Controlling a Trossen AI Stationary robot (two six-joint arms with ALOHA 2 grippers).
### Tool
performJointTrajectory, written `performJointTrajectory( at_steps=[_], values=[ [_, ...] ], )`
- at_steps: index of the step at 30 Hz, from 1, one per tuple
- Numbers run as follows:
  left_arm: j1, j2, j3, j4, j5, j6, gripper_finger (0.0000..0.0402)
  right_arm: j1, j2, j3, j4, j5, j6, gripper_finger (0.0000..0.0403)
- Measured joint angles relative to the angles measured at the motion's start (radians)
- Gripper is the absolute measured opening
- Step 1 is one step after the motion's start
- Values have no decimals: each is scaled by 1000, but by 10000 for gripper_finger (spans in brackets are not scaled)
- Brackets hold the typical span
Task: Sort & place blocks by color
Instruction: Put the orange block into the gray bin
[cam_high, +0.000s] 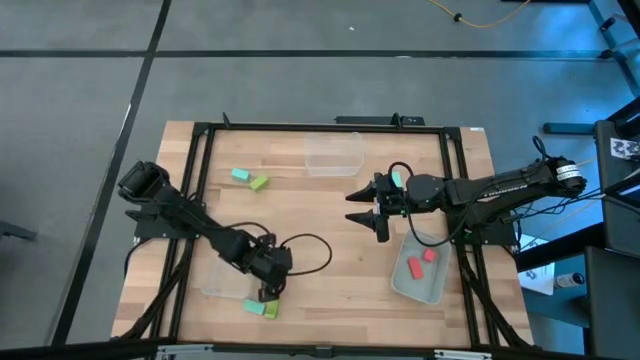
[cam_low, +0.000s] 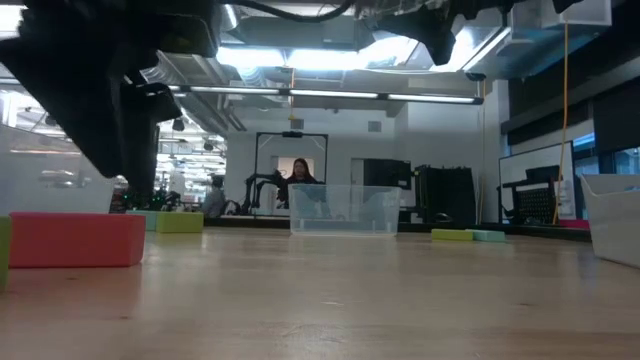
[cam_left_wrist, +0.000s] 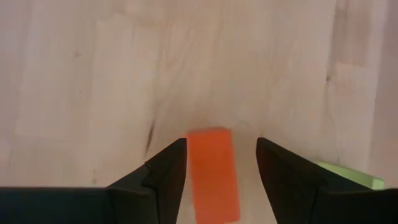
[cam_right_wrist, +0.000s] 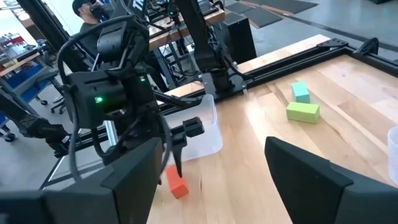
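A: Left gripper (cam_left_wrist: 221, 163)?
B: Fingers apart, straddling the red block (cam_left_wrist: 213, 174) without contact, beside the near-left bin (cam_right_wrist: 200, 132).
A: Right gripper (cam_high: 372, 210)?
B: Fingers wide, nothing held, above the table (cam_high: 330, 265) by the bin holding reds (cam_high: 420, 273).

No readable text, label or number shows in any view

The pale wooden table (cam_high: 330, 270) carries two clear plastic bins (cam_high: 334, 155) and one grey bin, paired teal and lime blocks (cam_high: 250, 179), and, seemingly, one red-orange block (cam_left_wrist: 212, 171).
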Motion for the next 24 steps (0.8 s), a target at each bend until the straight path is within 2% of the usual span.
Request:
performJointTrajectory(
  at_steps=[13, 24],
  values=[
    [2, 22, 0, 2, 16, -7, 217, 0, 0, 0, -1, 0, -26, 288],
    [3, 74, 0, 5, 19, -10, 219, 0, 0, 0, -2, 0, -27, 288]
  ],
)
